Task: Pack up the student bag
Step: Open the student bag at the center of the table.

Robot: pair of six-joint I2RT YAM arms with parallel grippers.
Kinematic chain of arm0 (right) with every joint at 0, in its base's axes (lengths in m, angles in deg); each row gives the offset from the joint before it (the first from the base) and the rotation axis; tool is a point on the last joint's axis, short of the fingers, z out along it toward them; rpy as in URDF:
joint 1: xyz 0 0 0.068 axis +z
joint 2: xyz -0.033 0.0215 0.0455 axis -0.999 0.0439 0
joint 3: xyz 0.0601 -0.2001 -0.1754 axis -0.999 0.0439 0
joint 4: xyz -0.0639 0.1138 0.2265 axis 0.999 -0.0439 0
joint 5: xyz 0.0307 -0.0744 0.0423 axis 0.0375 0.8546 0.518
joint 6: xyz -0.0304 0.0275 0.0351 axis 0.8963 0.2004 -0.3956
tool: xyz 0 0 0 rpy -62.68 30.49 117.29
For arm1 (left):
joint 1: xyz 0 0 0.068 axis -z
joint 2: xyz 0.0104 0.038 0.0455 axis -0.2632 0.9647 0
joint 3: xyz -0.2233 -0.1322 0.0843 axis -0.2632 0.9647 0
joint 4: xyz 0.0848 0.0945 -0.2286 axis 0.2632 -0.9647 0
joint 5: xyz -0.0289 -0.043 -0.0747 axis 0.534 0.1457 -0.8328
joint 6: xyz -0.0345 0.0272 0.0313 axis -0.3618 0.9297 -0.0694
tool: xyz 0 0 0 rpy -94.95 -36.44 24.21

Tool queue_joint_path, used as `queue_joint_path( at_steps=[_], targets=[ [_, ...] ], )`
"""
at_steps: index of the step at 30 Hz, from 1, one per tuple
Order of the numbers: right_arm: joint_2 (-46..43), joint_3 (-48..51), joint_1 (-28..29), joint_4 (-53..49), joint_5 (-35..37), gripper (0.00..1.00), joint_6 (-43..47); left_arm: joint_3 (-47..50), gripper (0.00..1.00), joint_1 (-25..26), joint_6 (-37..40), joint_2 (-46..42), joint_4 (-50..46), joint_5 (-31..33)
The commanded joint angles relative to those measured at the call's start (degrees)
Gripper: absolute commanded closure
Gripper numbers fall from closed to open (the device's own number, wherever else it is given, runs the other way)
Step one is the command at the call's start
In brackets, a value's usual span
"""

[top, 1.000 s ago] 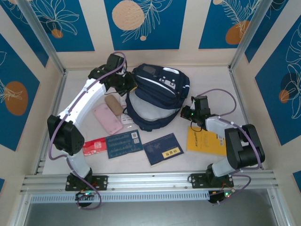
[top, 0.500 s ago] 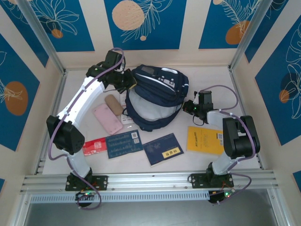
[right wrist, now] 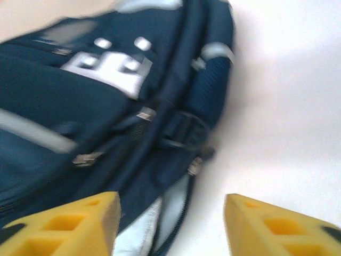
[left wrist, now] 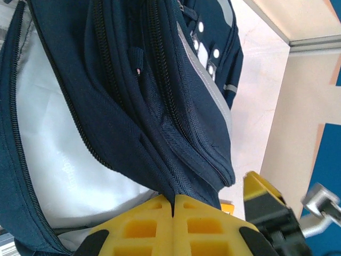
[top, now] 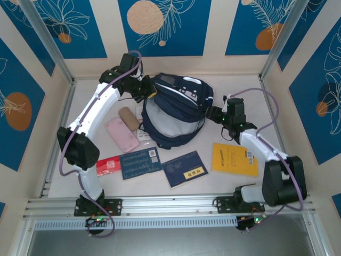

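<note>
Pinching the bag (left wrist: 133,106) rim, left gripper (left wrist: 173,210) clamped shut on fabric; right gripper (right wrist: 170,205) open, zip edge just ahead, leftward. Best to seize that opposite rim squarely, then spread mouth wide.

- White table (top: 240,82).
- Bag (top: 178,106) at the back middle, its mouth open toward the front.
- Tan case (top: 128,116) and pink pouch (top: 122,134) just left of it.
- Along the front, left to right: red packet (top: 108,166), teal booklet (top: 140,162), navy booklet (top: 184,168), yellow book (top: 234,159).
</note>
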Motion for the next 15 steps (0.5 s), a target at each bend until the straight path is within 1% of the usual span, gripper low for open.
queue_joint_path(
  at_steps=[1, 3, 5, 6, 8, 11, 12, 15],
  targets=[
    [-4.43, 1.86, 7.3, 6.03, 2.41, 0.31, 18.35, -4.31, 1.0, -0.72, 2.78, 1.23, 0.89, -3.49],
    [-4.77, 1.81, 12.37, 7.96, 0.33, 0.25, 28.78, -4.65, 1.0, -0.72, 3.32, 1.3, 0.68, -3.89],
    [-4.0, 1.6, 16.91, 8.91, -1.13, 0.2, 36.34, -4.62, 1.0, -0.7, 3.67, 1.13, 0.46, -4.34],
    [-3.16, 1.59, 18.86, 9.67, -1.44, 0.16, 39.63, -4.55, 1.0, -0.68, 3.88, 1.04, 0.26, -4.47],
    [-0.86, 0.76, 21.44, 10.4, -0.97, 0.14, 43.29, -4.44, 1.0, -0.7, 4.19, 0.76, 0.02, -4.6],
    [3.65, -1.25, 23.26, 12.88, 3.16, 0.13, 46.3, -3.95, 1.0, -0.72, 4.35, 0.27, -0.02, -4.99],
    [5.25, -2.08, 23.61, 13.91, 5.88, 0.11, 47.46, -3.8, 1.0, -0.72, 4.32, 0.21, 0.09, -5.36],
    [10.4, -4.85, 23.87, 17.34, 13.81, 0.11, 51.27, -3.04, 1.0, -0.63, 4.21, -0.14, 0.49, -5.99]
  ],
)
